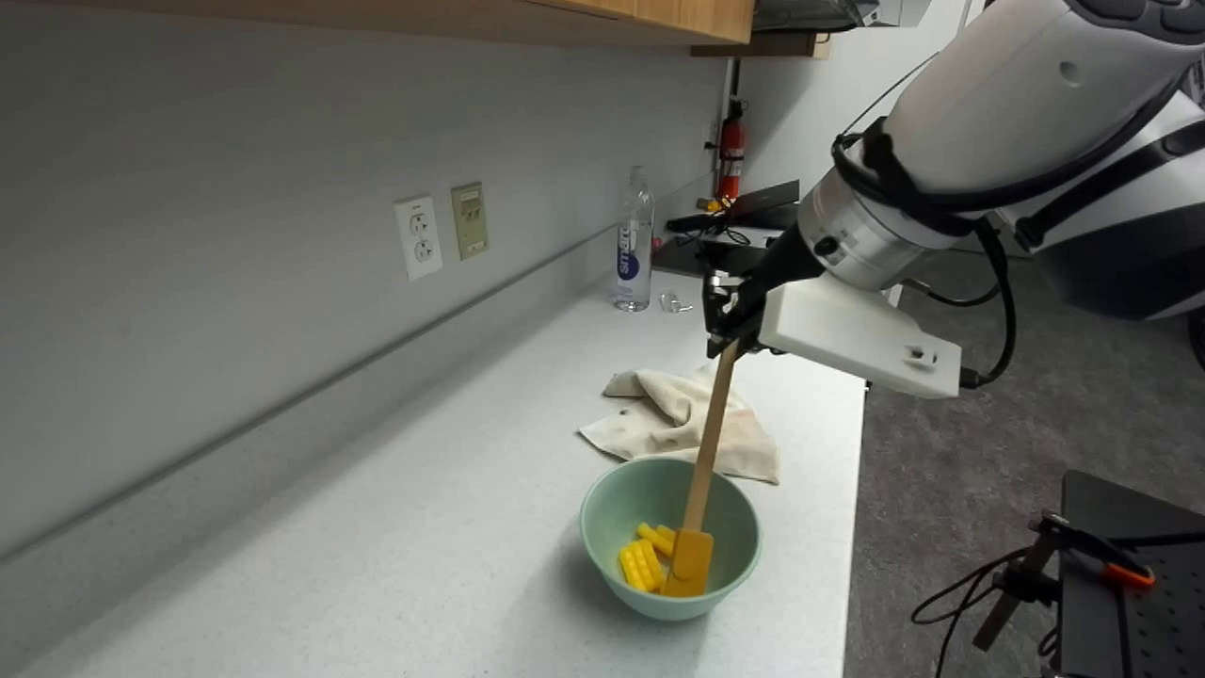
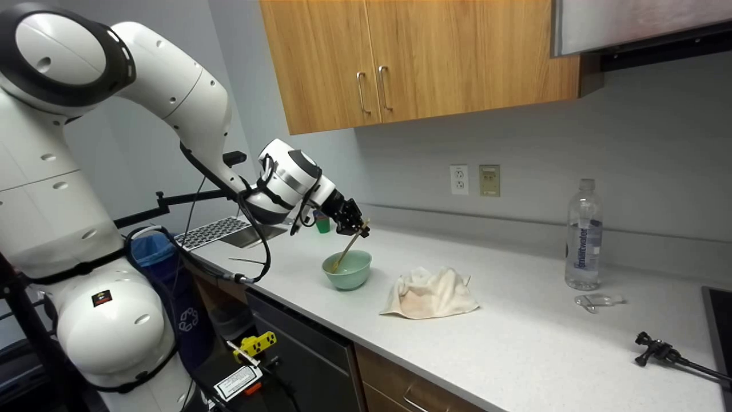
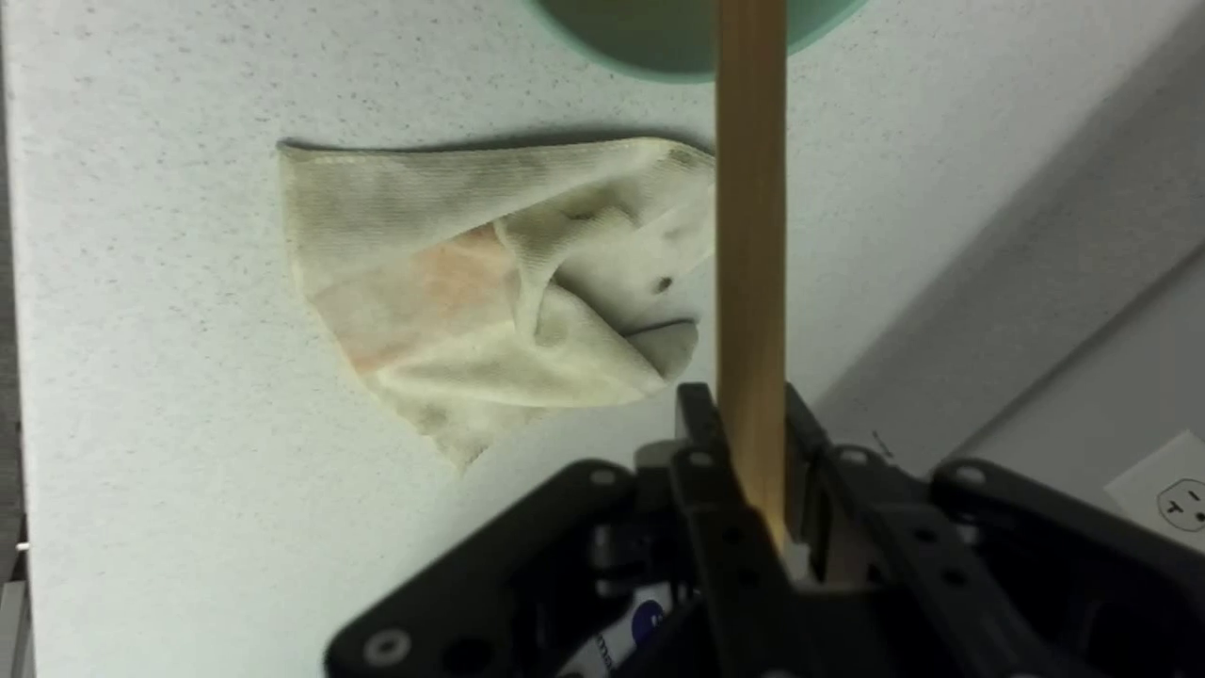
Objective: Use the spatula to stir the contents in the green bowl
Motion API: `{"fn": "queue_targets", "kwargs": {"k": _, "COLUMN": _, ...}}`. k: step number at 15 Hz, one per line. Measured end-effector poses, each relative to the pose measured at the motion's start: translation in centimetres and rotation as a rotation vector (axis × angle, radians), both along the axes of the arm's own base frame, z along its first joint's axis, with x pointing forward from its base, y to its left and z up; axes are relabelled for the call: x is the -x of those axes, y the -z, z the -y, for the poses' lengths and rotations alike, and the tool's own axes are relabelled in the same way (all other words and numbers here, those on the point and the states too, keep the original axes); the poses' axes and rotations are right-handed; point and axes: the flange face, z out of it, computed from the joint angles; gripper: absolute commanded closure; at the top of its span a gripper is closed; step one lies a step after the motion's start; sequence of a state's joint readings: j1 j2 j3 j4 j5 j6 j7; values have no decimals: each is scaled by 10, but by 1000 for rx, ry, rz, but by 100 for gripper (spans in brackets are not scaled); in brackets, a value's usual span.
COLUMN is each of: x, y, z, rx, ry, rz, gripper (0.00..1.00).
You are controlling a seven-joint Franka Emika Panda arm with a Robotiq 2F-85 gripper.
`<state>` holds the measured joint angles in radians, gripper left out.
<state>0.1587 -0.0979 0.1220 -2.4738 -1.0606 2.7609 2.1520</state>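
Observation:
The spatula has a wooden handle (image 1: 713, 433) and an orange-yellow head (image 1: 690, 565). My gripper (image 1: 725, 347) is shut on the upper end of the handle; its fingers (image 3: 746, 405) press on both sides of the wood in the wrist view. The spatula slants down into the light green bowl (image 1: 602, 523), with its head low inside, beside several yellow pieces (image 1: 642, 565). In an exterior view the bowl (image 2: 350, 280) sits on the counter and the spatula (image 2: 347, 252) leans in it. In the wrist view only the bowl's edge (image 3: 650, 56) shows; the head is out of view.
A crumpled beige cloth (image 1: 678, 424) lies beside the bowl, under the gripper's side. A water bottle (image 2: 583, 246) and a small clear item (image 2: 597, 301) stand farther along the counter. The wall, a laptop (image 2: 220, 232) and upper cabinets (image 2: 423, 57) border the space.

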Motion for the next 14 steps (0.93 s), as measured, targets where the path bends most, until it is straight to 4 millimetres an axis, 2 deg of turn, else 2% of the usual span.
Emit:
{"fn": "queue_targets", "kwargs": {"k": 4, "x": -2, "y": 1, "z": 7, "rx": 52, "ry": 23, "rz": 18, "gripper": 96}}
{"fn": "queue_targets", "kwargs": {"k": 14, "x": -5, "y": 1, "z": 16, "rx": 247, "ry": 120, "rz": 209, "gripper": 96}}
